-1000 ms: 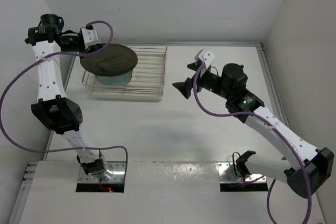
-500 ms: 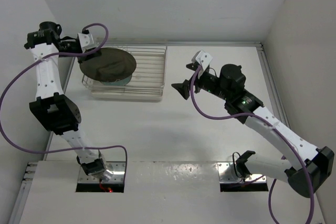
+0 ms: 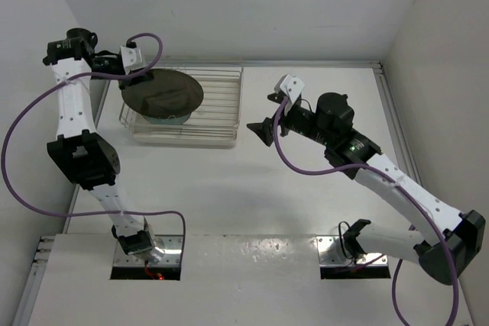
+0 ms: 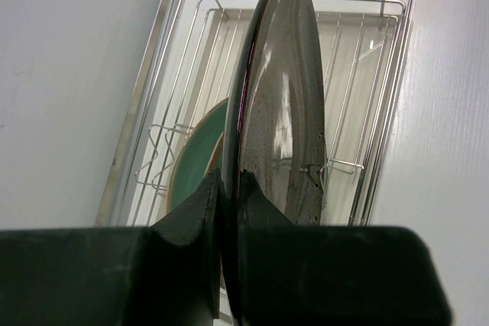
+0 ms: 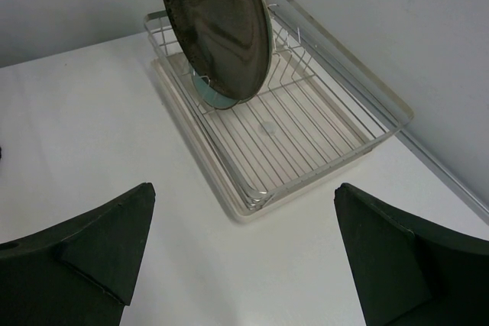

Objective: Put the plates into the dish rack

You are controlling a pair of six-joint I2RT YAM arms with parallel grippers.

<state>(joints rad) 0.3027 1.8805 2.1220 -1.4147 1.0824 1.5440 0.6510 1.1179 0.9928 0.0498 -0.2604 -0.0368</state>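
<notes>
**Colleague:** Where's the brown plate right now?

**Me:** My left gripper has it pinched by the rim, with a finger clamped on each face. It's up on edge and tilted, over the left end of the dish rack. I can't tell whether its lower edge touches the wires.

**Colleague:** Anything in the rack?

**Me:** A green plate is leaning in the dividers, just beside the brown one.

**Colleague:** And the other arm?

**Me:** My right gripper is spread wide and holds nothing. It hovers above the table to the right of the rack, facing it.
</notes>
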